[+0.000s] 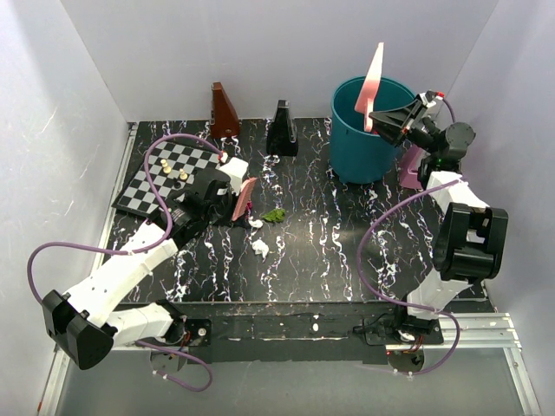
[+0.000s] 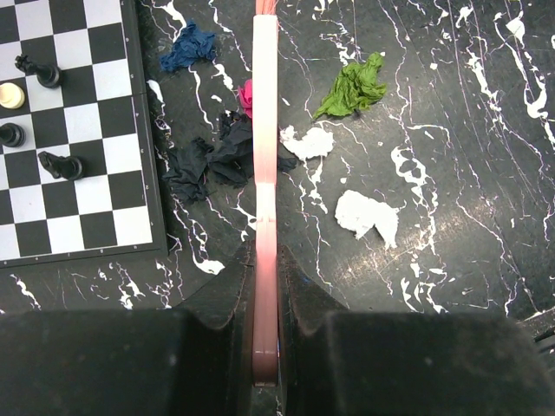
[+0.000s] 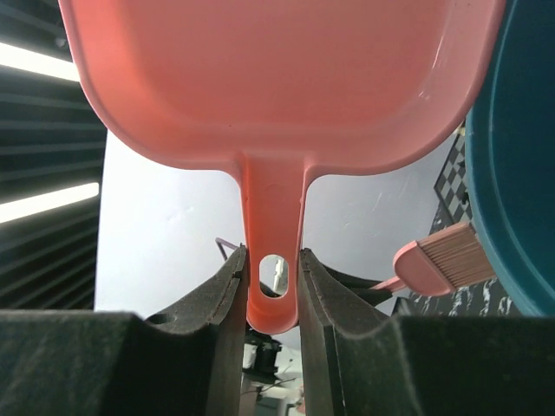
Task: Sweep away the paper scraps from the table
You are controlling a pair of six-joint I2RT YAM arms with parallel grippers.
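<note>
- Our left fingers [image 2: 227, 295] are clenched on the pink brush [image 2: 264, 130].
- The paper scraps [image 2: 364, 215] lie scattered on the table [image 2: 468, 260], just beside the chessboard [image 2: 104, 199].
- Our right fingers [image 3: 224, 303] grasp the pink dustpan [image 3: 277, 78] by its handle, tipped over the teal bin [image 1: 368, 143], well apart from the chessboard.
- We judge the sweep works best with the bristles low, pushing away from the chessboard, so the chess pieces [image 2: 61, 165] stay standing.

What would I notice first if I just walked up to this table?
Probably the pink dustpan, held tipped up over the teal bin at the back right by the right hand. Next, the colourful paper scraps beside the chessboard on the left, where the left hand grips a pink brush.
</note>
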